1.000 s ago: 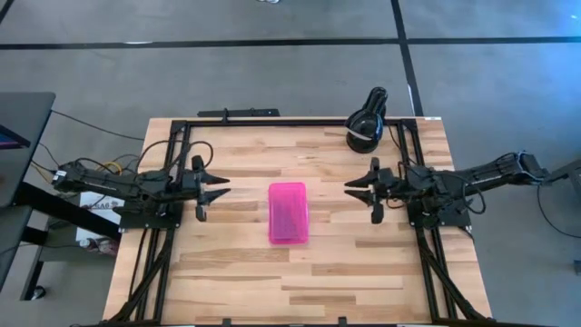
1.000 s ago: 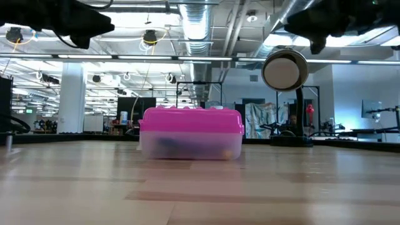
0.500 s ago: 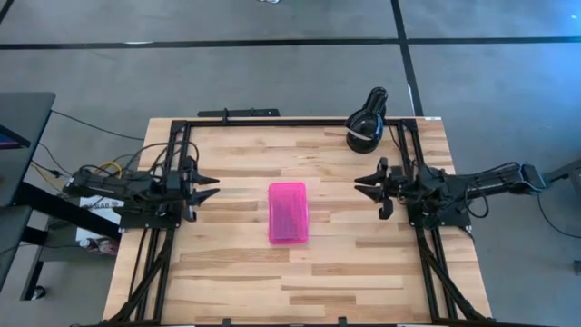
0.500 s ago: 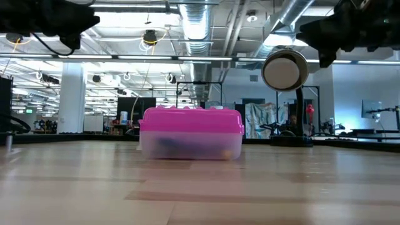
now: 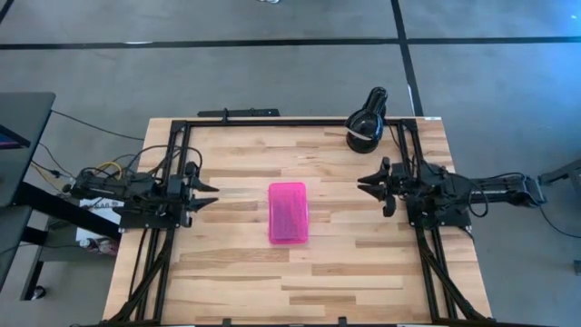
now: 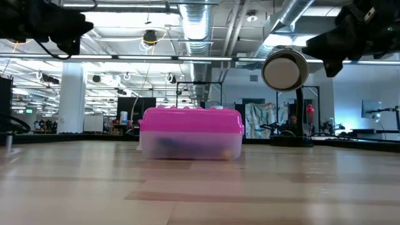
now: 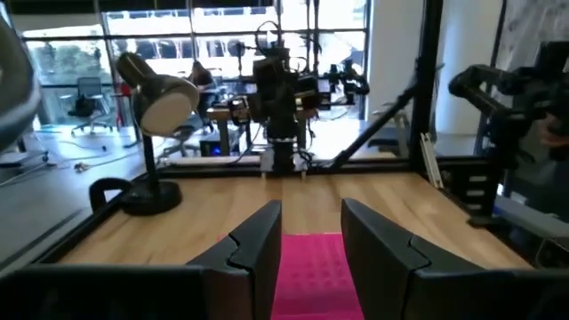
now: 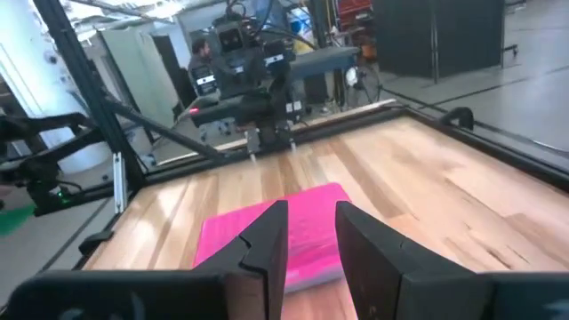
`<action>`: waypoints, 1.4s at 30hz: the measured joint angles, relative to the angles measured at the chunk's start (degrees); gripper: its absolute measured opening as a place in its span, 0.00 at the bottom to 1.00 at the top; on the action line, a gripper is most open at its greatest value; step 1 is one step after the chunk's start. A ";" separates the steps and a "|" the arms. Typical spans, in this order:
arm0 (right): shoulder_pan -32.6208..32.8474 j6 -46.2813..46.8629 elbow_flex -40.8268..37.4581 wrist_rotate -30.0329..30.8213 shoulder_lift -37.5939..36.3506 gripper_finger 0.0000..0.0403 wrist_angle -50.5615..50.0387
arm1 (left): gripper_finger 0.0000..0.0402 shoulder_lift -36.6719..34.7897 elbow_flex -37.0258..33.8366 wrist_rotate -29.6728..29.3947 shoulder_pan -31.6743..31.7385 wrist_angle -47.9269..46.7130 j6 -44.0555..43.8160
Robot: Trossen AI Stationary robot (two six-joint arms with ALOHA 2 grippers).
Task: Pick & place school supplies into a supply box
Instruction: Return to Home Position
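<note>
The small rectangular plastic box with pink lid and clear base (image 5: 289,213) sits shut mid-bench (image 5: 363,263), school supplies (image 6: 187,148) dimly visible inside. With nothing left to grip, the left gripper (image 5: 205,193) and right gripper (image 5: 368,184) hang near opposite edges, fingers (image 7: 258,251) apart and empty.

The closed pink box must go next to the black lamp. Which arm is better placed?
Probably the right. The black lamp stands in a right-side corner, near the open right claw facing the pink supply box. The left claw, also open, is on the box's other side.
</note>
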 joint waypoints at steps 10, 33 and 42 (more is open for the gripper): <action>6.94 4.38 -8.44 10.45 -9.79 0.23 1.30 | 0.28 0.06 0.01 -0.79 0.02 -3.03 -1.53; 8.28 5.92 -8.45 13.35 -14.91 0.23 -3.35 | 0.28 1.99 -8.41 1.02 -1.93 8.30 -2.36; 8.26 7.62 -8.46 13.37 -15.02 0.23 -3.39 | 0.28 0.04 -8.46 3.03 4.30 10.11 3.57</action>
